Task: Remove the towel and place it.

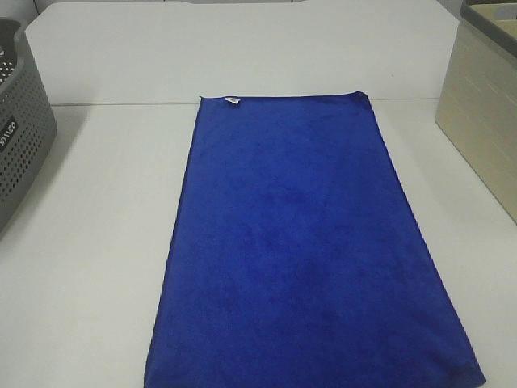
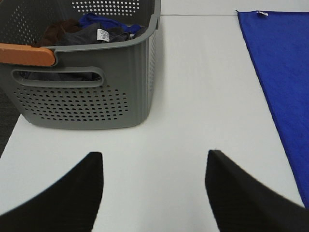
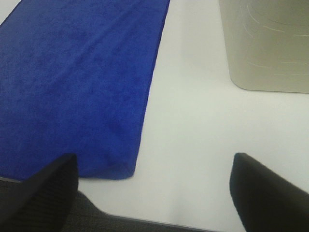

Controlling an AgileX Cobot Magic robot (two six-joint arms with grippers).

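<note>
The deep-blue towel [image 1: 299, 242] lies spread flat in the middle of the white table [image 1: 97, 226], its white tag [image 1: 231, 100] at the far edge. Neither gripper shows in the exterior high view. In the left wrist view my left gripper [image 2: 154, 154] hovers over bare table, open and empty, with the towel [image 2: 285, 72] off to one side. My right gripper [image 3: 155, 157] is open and empty above the table's near edge, beside the towel's near corner [image 3: 123, 171].
A grey perforated basket [image 1: 20, 129] stands at the table's left, holding crumpled dark clothes [image 2: 82, 34] and with an orange handle grip [image 2: 26, 55]. A beige box [image 1: 485, 105] stands at the right. Bare table lies between each container and the towel.
</note>
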